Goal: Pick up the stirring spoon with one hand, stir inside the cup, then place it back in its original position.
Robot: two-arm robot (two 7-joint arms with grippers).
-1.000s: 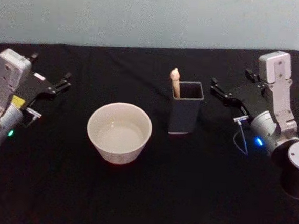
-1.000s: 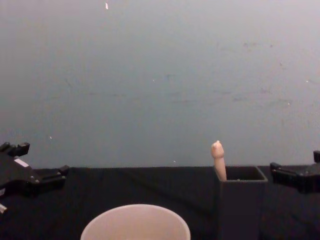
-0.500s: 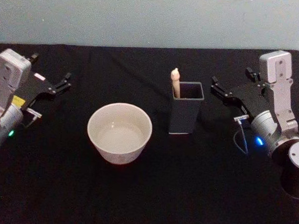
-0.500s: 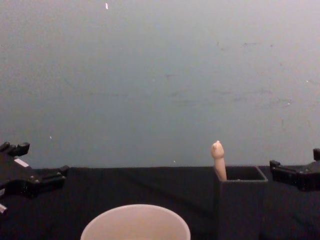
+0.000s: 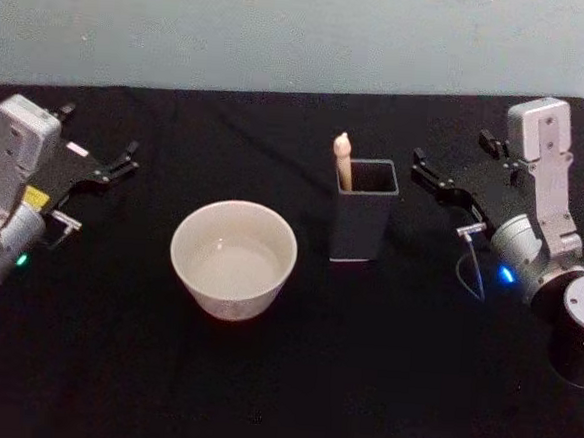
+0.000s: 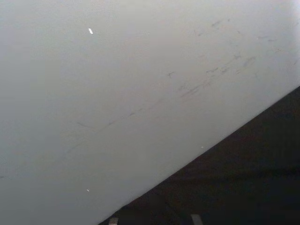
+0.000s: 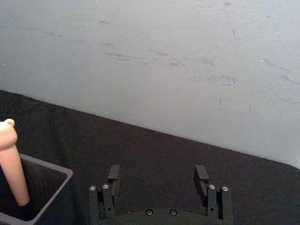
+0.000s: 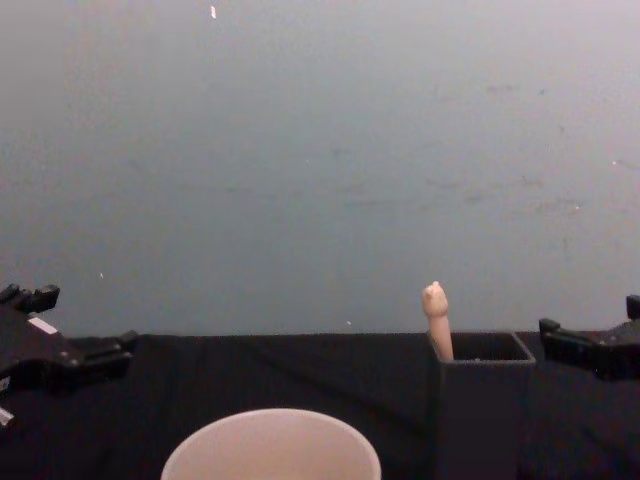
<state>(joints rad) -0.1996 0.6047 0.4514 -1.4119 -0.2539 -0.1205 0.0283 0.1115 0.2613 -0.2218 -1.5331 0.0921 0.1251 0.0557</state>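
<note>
On the black tabletop (image 5: 291,379) the cup (image 5: 233,258) sits near the middle, seen in the head view, with the dark square holder (image 5: 362,221) just beside it at about 2 o'clock, the two apart. The stirring spoon (image 5: 343,160) stands inside the holder, leaning against its far left corner; its beige handle and knob rise above the rim while its lower end is hidden inside. In the chest view the knob (image 8: 433,297) pokes up at the holder's (image 8: 478,400) left side, and the cup's rim (image 8: 271,445) curves along the bottom edge.

The right gripper (image 5: 446,165) hovers at 3 o'clock of the holder, near it but not touching. Its arm comes in from the right edge, the white wrist block raised and the black fingers pointing toward the holder's top. In the right wrist view the fingers (image 7: 201,174) stand spread, released with nothing between them, and the holder (image 7: 47,174) with the spoon handle (image 7: 11,164) lies off to one side of them.

The left gripper (image 5: 95,145) rests parked at 10 o'clock of the cup, well apart from it, its arm angled in from the left edge with the fingers pointing toward the far middle of the tabletop. Its fingers look parted and grasp nothing.

Behind the tabletop runs a pale grey-blue wall (image 8: 320,150).
</note>
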